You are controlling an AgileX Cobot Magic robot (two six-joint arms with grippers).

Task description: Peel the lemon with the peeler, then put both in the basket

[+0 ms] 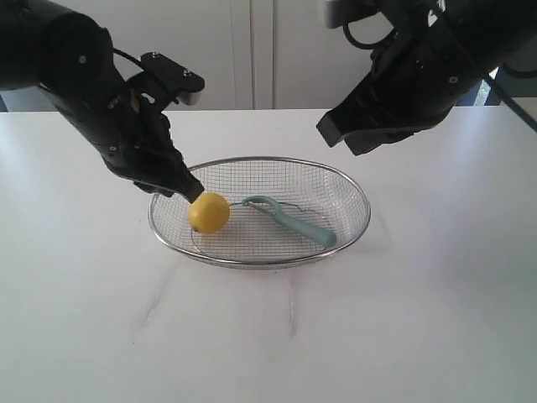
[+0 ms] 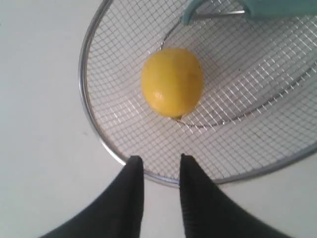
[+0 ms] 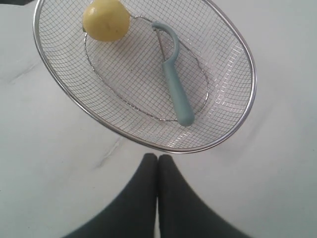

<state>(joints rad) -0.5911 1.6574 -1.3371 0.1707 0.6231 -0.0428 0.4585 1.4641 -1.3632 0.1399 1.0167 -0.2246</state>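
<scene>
The yellow lemon point(image 1: 209, 212) point(image 2: 172, 82) point(image 3: 106, 19) lies inside the wire basket point(image 1: 352, 189) point(image 2: 86, 106) point(image 3: 247, 74), at its left end. Beside it in the basket rests the teal peeler point(image 1: 295, 222) point(image 3: 176, 87) point(image 2: 247, 9), head toward the lemon. My left gripper point(image 1: 190, 191) point(image 2: 157, 158) hovers open just above the basket's left rim, a short way behind the lemon, holding nothing. My right gripper point(image 3: 158, 157) is shut and empty, raised outside the basket's rim; in the exterior view its closed fingers show, up at the back right.
The basket sits in the middle of a white table point(image 1: 101, 319). White cabinet doors point(image 1: 252, 50) stand behind the table's far edge.
</scene>
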